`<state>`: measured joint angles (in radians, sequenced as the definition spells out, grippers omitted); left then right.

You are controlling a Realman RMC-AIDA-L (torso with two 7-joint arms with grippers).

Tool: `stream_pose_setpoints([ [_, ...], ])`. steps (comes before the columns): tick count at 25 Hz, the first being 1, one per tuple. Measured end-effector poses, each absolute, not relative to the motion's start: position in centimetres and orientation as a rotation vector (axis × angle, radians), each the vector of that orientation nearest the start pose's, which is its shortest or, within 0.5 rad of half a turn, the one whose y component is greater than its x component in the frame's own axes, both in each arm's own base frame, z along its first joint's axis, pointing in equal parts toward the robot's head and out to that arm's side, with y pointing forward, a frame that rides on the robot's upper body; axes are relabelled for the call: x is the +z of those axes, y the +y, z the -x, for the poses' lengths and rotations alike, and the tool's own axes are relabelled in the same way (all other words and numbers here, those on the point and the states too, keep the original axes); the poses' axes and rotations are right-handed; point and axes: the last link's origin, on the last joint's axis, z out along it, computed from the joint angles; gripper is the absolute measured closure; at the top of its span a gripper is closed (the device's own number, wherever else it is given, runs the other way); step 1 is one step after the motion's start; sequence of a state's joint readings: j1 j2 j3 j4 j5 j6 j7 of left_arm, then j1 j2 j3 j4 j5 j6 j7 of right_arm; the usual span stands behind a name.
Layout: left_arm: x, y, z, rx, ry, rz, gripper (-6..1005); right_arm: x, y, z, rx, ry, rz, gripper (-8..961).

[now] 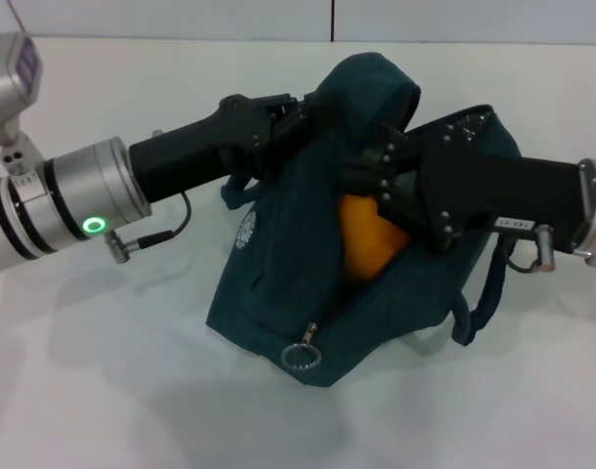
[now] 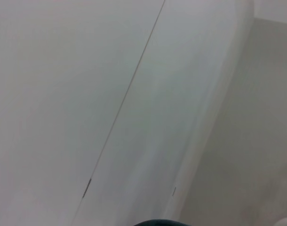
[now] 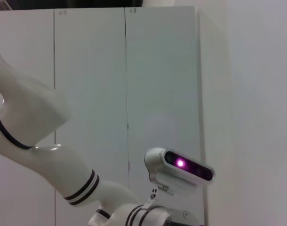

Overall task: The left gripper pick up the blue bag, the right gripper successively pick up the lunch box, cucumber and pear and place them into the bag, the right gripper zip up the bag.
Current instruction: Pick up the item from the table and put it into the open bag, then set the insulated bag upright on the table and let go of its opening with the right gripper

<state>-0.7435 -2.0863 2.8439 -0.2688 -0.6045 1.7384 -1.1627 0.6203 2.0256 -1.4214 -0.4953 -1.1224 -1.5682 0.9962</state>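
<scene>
I have the left gripper (image 1: 300, 115), black and two-fingered on its silver cylindrical arm with a green ring light lit, reaching in from the left, roughly level, fingers pinched onto the raised rim of the dark teal-blue fabric bag (image 1: 278, 264). My right gripper (image 1: 368, 168), black with open linkage, comes in from the right, tip in the bag's mouth; its fingers are hidden. The right wrist view shows a white jointed arm (image 3: 44, 160) with black bands.

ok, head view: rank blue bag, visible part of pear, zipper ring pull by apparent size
1. blue bag, largest by far.
2. pear, only partly showing in the bag's opening, behind the right gripper.
3. zipper ring pull, smallest.
</scene>
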Motion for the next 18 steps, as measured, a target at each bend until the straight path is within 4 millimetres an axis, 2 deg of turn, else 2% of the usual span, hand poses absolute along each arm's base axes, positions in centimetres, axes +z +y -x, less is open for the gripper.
stream_pose_setpoints([
  [6, -2.2, 33.6, 22.1, -1.317, -0.707, 2.498, 825, -3.2, 32.8, -16.4, 1.252, 0.001, 2.752, 872],
  [8, -2.2, 33.6, 22.1, -1.319, -0.706, 2.496, 824, -2.6, 32.9, -16.5, 1.275, -0.002, 2.728, 686],
  [13, -2.1, 33.8, 22.3, -1.312, -0.718, 2.472, 823, 0.8, 31.3, -18.3, 1.327, -0.050, 2.719, 566],
  [18, -2.1, 34.0, 22.6, -1.293, -0.728, 2.455, 821, 4.7, 29.7, -21.8, 1.138, 0.022, 2.880, 446],
])
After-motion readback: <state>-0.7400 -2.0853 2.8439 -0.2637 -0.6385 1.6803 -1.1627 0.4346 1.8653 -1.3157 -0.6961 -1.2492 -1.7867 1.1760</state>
